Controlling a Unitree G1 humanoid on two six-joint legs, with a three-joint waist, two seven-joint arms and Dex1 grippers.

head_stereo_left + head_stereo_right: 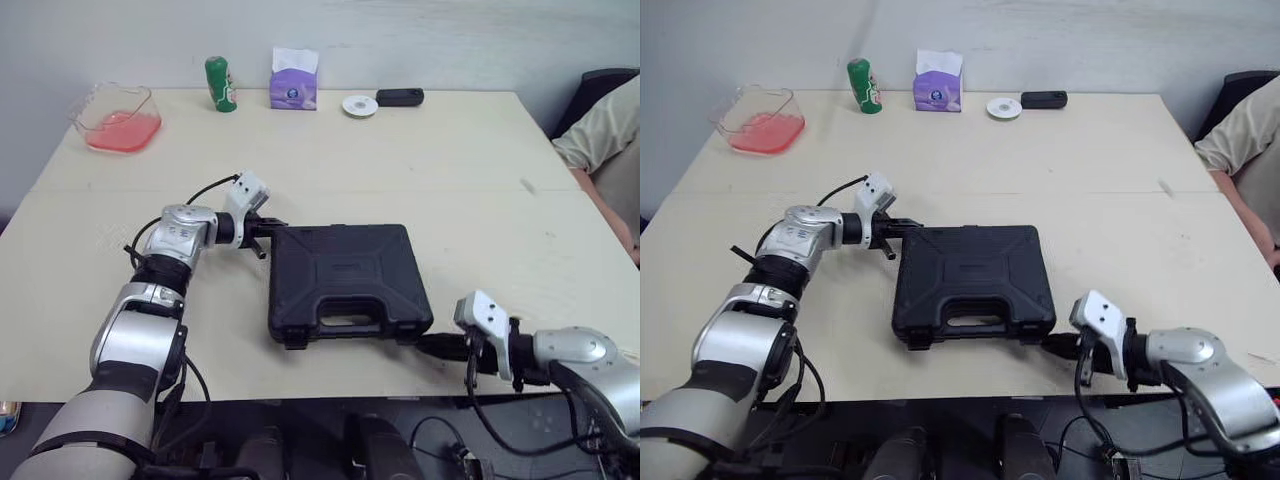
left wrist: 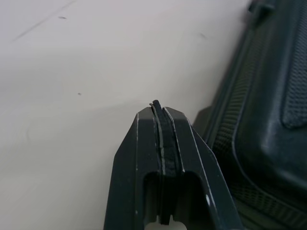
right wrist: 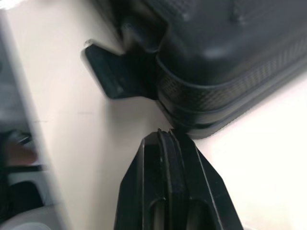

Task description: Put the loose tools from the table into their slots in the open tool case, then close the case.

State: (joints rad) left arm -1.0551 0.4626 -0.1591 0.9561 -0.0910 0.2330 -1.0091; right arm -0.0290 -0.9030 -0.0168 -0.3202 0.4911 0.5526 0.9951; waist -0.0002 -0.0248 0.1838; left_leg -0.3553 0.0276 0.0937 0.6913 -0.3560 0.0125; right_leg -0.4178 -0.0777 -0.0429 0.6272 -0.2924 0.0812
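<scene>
The black tool case (image 1: 345, 278) lies shut and flat in the middle of the table, its handle toward the front edge. My left gripper (image 1: 268, 226) is shut with nothing in it, at the case's far left corner (image 2: 268, 96). My right gripper (image 1: 425, 345) is shut and empty too, its tip against the case's near right corner (image 3: 201, 100). Beside that corner a black latch flap (image 3: 112, 72) hangs open. No loose tools lie on the table.
At the table's back stand a clear bowl of pink liquid (image 1: 117, 120), a green bottle (image 1: 221, 84), a purple tissue pack (image 1: 294, 80), a white disc (image 1: 359, 105) and a black device (image 1: 400, 97). A person's sleeve and arm (image 1: 603, 140) reach in at the right edge.
</scene>
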